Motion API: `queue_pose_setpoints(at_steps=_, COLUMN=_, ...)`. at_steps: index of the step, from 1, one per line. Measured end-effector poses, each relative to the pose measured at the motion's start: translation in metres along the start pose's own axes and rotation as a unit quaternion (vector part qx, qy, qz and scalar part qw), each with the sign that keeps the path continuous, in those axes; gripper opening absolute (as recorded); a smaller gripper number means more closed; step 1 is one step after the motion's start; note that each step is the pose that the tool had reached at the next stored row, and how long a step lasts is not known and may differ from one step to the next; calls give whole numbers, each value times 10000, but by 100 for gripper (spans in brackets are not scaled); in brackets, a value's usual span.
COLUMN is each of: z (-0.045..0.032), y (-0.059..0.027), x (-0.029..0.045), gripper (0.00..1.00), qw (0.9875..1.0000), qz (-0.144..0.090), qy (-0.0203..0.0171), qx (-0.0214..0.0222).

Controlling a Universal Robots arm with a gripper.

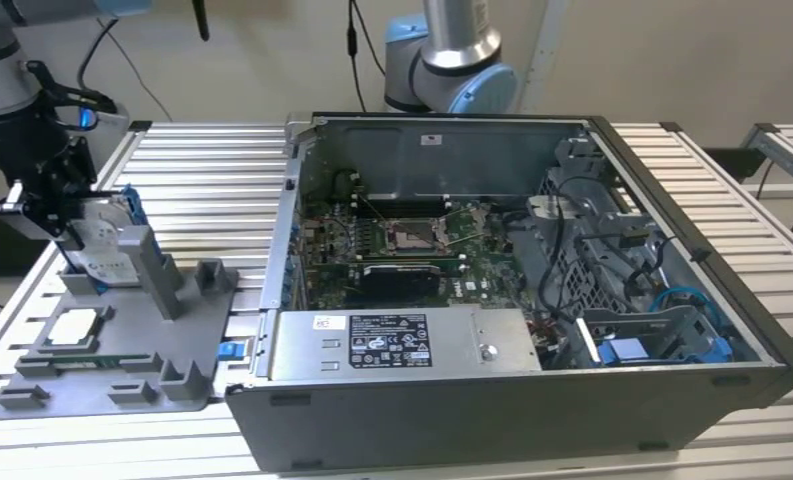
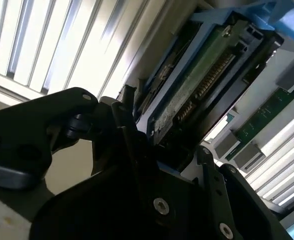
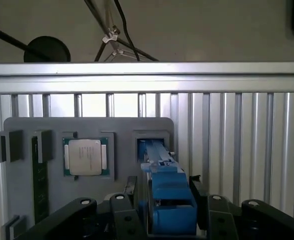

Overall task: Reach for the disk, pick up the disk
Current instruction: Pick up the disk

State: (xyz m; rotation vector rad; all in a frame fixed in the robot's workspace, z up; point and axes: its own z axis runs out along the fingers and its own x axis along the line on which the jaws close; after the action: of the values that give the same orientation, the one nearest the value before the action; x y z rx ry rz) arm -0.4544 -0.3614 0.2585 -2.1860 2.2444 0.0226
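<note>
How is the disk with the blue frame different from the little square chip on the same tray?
The disk stands up on its edge in the grey tray; the chip lies flat. The disk wears a blue frame; the chip has a green rim. The gripper is right at the disk; the chip sits apart from it. Both are silver-grey and sit on that tray.
</note>
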Motion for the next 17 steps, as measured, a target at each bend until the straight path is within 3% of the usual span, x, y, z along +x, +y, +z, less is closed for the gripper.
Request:
queue_pose_setpoints(at_steps=16, z=15, y=-2, x=-3, gripper=100, qw=10000, qz=-3, qy=-7, qx=14)
queue_pose_setpoints(at_steps=17, z=11, y=-3, x=-5, gripper=0, qw=10000, qz=-1, qy=24, qx=11)
